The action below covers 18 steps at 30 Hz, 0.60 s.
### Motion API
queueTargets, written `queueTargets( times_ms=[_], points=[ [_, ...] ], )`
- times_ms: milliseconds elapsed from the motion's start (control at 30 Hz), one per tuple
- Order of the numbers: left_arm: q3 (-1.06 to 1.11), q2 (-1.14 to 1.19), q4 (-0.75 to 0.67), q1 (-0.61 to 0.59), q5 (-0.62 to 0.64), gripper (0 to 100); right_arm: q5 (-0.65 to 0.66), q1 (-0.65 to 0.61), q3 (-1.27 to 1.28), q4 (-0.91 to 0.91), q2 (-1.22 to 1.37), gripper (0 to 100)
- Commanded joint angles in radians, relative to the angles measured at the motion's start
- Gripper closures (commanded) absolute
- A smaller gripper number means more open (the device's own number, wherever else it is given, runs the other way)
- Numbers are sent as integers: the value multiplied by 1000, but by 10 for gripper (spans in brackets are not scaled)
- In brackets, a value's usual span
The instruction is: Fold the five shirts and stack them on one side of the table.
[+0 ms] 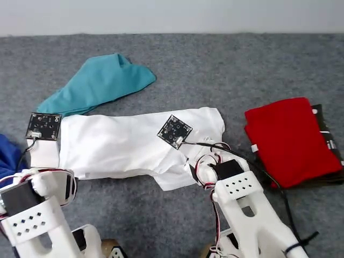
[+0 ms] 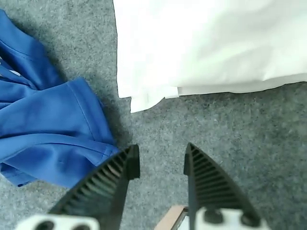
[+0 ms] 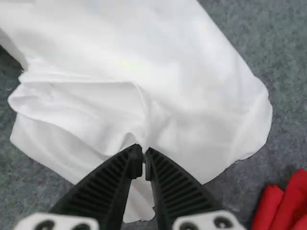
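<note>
A white shirt [image 1: 123,145] lies spread across the middle of the grey table, partly folded. My right gripper [image 3: 143,158] is shut on a fold of the white shirt [image 3: 144,81] near its right end. My left gripper [image 2: 161,160] is open over bare carpet, just off the white shirt's [image 2: 211,43] left corner, with nothing between its fingers. A blue shirt [image 2: 43,129] lies crumpled beside it at the table's left edge [image 1: 6,156]. A teal shirt [image 1: 99,83] lies loose at the back left. A folded red shirt [image 1: 290,141] rests at the right on a dark folded one [image 1: 326,134].
The grey carpeted table [image 1: 226,64] has free room at the back right and along the front between the arms. Cables run from the right arm [image 1: 252,204] toward the red stack.
</note>
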Motion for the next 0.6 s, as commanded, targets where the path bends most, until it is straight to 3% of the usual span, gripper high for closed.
queueTargets(
  times_ms=[0, 167, 400, 567],
  points=[
    [-4, -12, -12, 8, -9, 838, -11, 13, -51, -93, 70, 988],
    [-4, -12, -12, 8, -9, 838, -61, 15, -101, -217, 248, 986],
    [-4, -12, -12, 8, -9, 838, -147, 53, -365, -130, 456, 857],
    [-4, -12, -12, 8, -9, 838, -147, 48, -433, -97, 545, 843]
  ],
)
